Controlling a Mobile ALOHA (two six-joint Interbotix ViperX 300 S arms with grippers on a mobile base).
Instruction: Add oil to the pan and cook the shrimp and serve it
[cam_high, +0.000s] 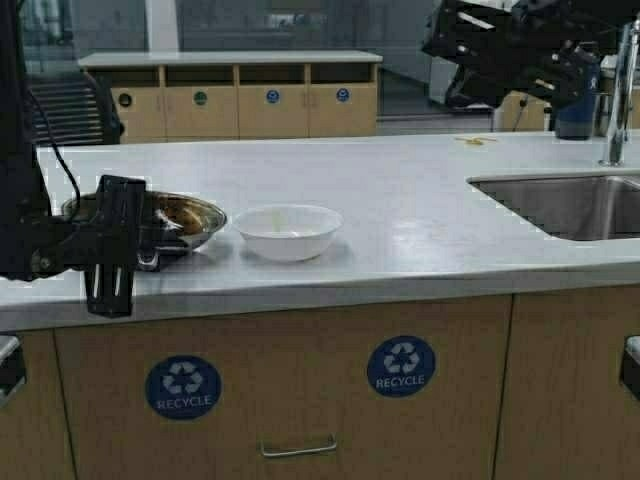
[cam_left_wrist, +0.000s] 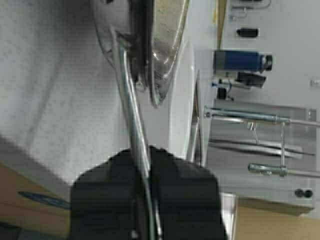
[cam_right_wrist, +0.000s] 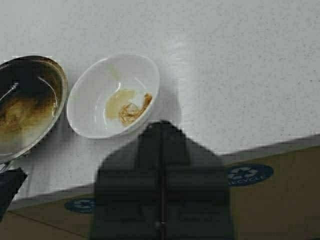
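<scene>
The steel pan (cam_high: 190, 215), browned inside (cam_right_wrist: 30, 110), is held just above the white counter at the left. My left gripper (cam_left_wrist: 145, 155) is shut on the pan's thin silver handle (cam_left_wrist: 131, 110), just at the counter's front edge (cam_high: 115, 245). To the right of the pan stands a white bowl (cam_high: 288, 230). In it lies the curled, browned shrimp (cam_right_wrist: 131, 112) in a small pool of yellowish liquid. My right gripper (cam_right_wrist: 161, 126) is shut on nothing and hangs high over the counter; its arm (cam_high: 520, 45) shows at the upper right. The oil jug is out of view.
A steel sink (cam_high: 570, 205) with a faucet (cam_high: 620, 90) is set into the counter (cam_high: 420, 210) at the right. A blue bottle (cam_high: 575, 110) stands behind it. Cabinets with recycle stickers (cam_high: 400, 365) sit under the counter.
</scene>
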